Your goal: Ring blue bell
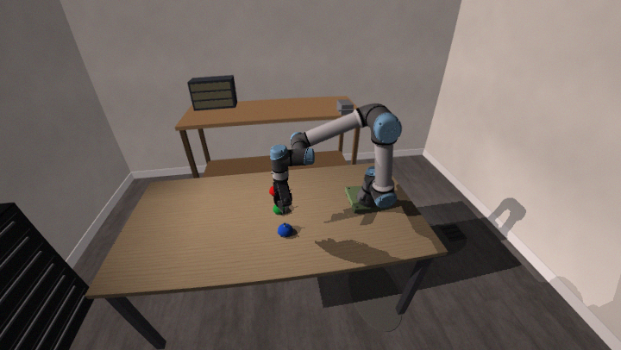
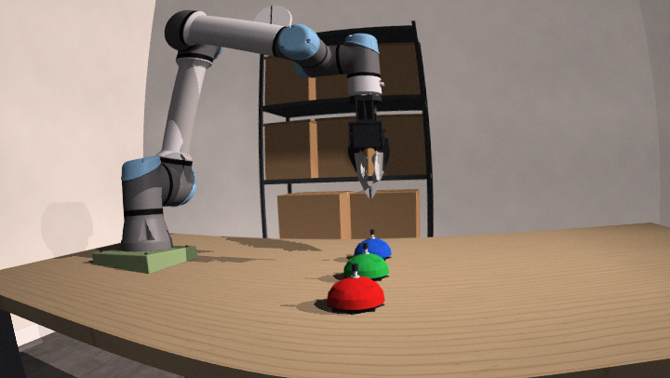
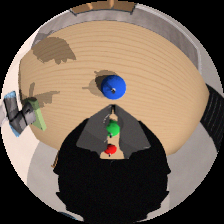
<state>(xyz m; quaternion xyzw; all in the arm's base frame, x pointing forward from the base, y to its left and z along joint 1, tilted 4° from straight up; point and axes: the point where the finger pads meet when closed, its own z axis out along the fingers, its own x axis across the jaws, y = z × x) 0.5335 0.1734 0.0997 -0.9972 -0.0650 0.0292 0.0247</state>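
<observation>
Three dome bells stand in a row on the wooden table. The blue bell with its small button on top is the farthest in the exterior view; it also shows in the top view and in the wrist view. The green bell is in the middle and the red bell is nearest. My gripper is shut on nothing, points straight down and hangs well above the row. In the wrist view its fingertips sit between the blue bell and the green bell.
The arm's base stands on a green plate at the table's side. A side table with a small drawer box stands behind. A shelf with cardboard boxes stands beyond the table. A black cabinet is at the left.
</observation>
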